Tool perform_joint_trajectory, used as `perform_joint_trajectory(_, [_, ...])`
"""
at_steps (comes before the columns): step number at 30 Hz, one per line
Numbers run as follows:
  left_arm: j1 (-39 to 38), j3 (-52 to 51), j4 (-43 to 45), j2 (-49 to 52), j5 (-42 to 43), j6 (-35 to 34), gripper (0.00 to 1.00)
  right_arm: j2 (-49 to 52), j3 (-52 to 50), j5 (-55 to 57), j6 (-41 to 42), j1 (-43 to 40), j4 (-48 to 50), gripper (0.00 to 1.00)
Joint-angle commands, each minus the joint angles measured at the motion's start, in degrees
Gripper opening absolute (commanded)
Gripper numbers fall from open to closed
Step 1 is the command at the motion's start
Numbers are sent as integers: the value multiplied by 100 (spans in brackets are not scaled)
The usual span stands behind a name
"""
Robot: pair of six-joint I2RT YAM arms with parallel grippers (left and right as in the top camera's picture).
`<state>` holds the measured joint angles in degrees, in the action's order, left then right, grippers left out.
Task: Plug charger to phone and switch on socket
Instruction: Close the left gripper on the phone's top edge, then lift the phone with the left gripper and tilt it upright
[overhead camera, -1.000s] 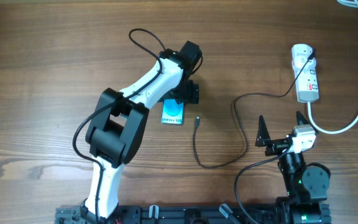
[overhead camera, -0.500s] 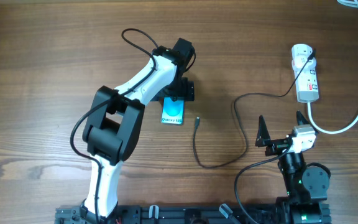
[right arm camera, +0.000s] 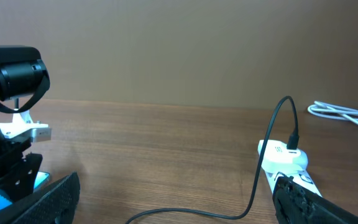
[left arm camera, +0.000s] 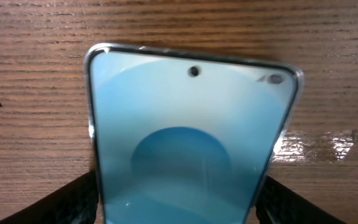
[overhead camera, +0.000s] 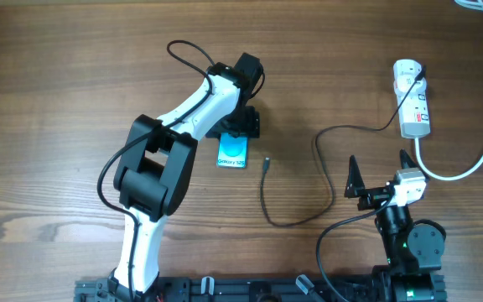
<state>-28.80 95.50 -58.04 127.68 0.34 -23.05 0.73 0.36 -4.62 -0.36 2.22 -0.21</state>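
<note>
One phone on the bench, charger not plugged in.
Left claw straddles the phone, fingers at both sides; whether they pinch it I cannot tell. Right claw gapes wide, empty. Plug tip lies beside the phone, other end in the socket.

"Galaxy S25" (barely legible) on the phone

Lit cyan, the phone lies flat, face up. Just right of the phone rests the thin black charger, tip unplugged, looping farther right to the white socket, plugged in there.
</note>
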Motion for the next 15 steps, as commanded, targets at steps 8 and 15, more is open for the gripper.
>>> perform_joint_trajectory(8, [-15, -74, -118, 363, 216, 15, 74, -31, -2, 74, -96, 17, 17, 100])
perform_joint_trajectory(15, [76, -55, -310, 173, 221, 9, 71, -31, -2, 74, -96, 17, 17, 100])
